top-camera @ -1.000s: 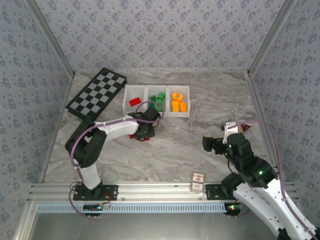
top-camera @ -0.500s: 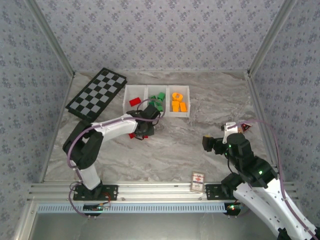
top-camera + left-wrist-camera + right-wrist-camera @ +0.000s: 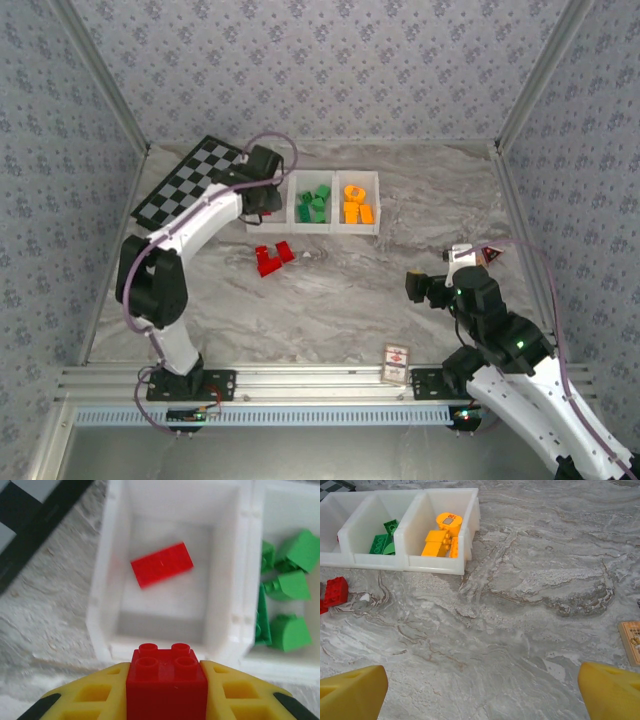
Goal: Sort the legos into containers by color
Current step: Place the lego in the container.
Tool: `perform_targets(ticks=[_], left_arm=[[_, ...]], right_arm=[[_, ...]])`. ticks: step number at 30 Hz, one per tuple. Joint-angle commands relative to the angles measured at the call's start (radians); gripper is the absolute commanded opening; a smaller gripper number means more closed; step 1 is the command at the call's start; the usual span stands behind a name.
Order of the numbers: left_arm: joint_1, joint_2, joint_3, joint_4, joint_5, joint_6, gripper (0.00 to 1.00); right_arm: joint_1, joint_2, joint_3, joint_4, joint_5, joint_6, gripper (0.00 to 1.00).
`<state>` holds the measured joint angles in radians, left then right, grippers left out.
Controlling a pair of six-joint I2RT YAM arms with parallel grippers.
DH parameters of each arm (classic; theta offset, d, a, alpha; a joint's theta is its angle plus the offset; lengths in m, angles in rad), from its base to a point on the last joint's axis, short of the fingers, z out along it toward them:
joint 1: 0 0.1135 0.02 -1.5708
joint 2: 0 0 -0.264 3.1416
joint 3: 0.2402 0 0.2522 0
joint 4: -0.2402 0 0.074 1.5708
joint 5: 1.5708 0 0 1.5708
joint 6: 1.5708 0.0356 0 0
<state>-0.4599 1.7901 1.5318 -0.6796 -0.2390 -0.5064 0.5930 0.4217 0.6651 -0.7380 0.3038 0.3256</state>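
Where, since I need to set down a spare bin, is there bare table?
Free: the table right of the containers up to the far right corner, and the wide stretch between the loose red legos, the card box and the right tool. Crowded: by the containers' left end, where the left tool holds a red lego.

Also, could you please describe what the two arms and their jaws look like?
Both the left arm and the right arm have white links joined by black joint housings. A lilac cable loops along each one. Small green lights glow on the right arm. The jaws are yellow moulded plastic; the left pair shows recessed pockets and black patches at the outer edges.
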Motion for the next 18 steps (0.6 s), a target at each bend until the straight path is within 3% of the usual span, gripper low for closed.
perform_targets(ticks=[1,9,18], left_arm=[[0.041,0.081,0.095,-0.05,0.059,0.071,0.25],[0.064,0.235,0.208,-0.058,0.183,0.086,0.25],[0.064,0.318,0.222,-0.039,0.214,0.078,0.28]], right_arm=[[0.008,0.002,-0.009,-0.012,0.03,0.007,1.0],[0.02,0.001,-0.009,-0.02,0.049,0.01,1.0],[0.033,0.004,-0.01,-0.021,0.058,0.009,1.0]])
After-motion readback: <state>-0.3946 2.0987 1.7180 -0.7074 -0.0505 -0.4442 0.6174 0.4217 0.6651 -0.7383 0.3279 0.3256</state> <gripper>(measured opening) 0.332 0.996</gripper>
